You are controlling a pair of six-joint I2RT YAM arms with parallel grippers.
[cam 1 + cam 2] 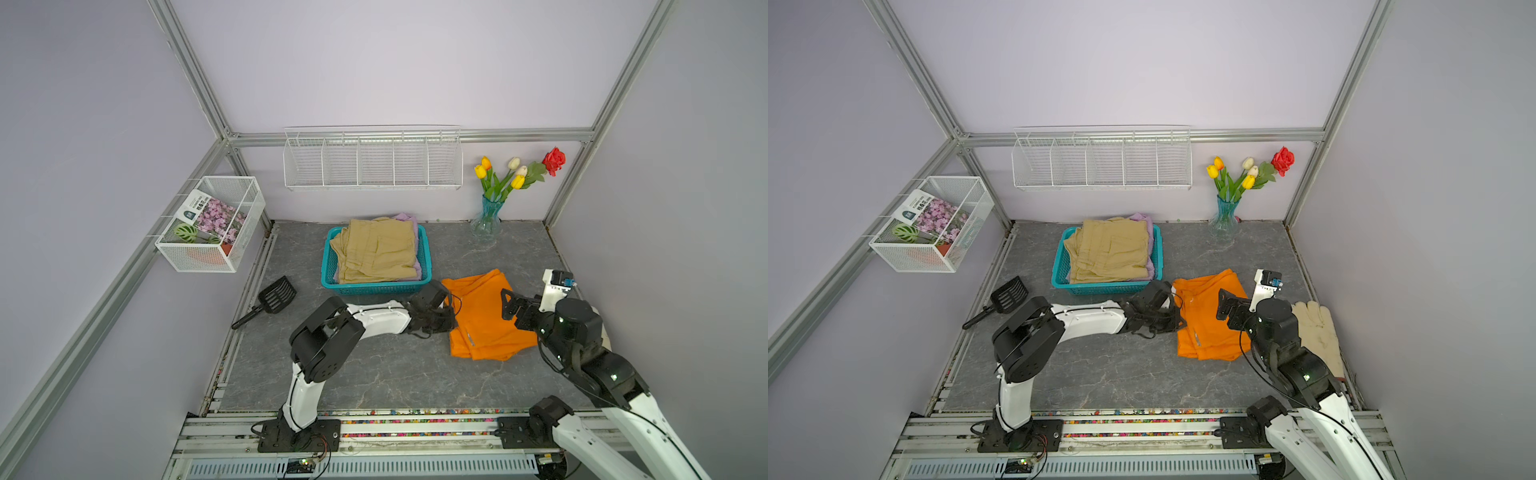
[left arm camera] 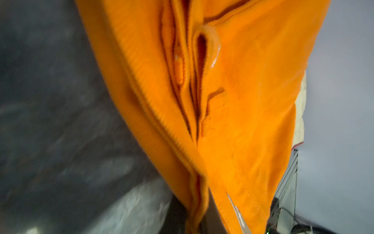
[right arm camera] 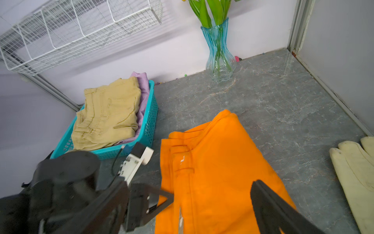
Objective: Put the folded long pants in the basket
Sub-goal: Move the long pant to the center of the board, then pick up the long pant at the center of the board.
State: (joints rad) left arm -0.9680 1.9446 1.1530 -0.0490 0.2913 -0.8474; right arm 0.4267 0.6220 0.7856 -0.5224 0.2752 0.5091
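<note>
The orange pants [image 1: 482, 324] are lying folded on the grey desk [image 1: 374, 374], just beside the near right corner of the teal basket [image 1: 328, 266] and outside it. The left gripper [image 1: 449, 318] is reaching in low from the left and is clamping shut on the left edge of the orange pants. The left wrist view is filling up with bunched orange folds [image 2: 242, 101] seen very close, and no fingers are showing there. In the right wrist view the left gripper [image 3: 168, 197] is meeting the cloth edge at desk level.

The right gripper [image 1: 506, 305] is hovering over the right part of the orange pants with its jaws standing wide apart and nothing between them. One dark finger [image 3: 273, 206] is crossing above the cloth.

The khaki pants [image 1: 376, 253] are sitting on top of the pile inside the basket, and the lilac pants [image 1: 405, 217] are peeking out underneath along the far and right sides. The pile is rising above the basket rim.

A cream glove [image 1: 1316, 328] is lying flat on the desk to the right of the orange pants, partly hidden by the right arm in both top views. A black scoop [image 1: 272, 297] is resting near the left edge of the desk
</note>
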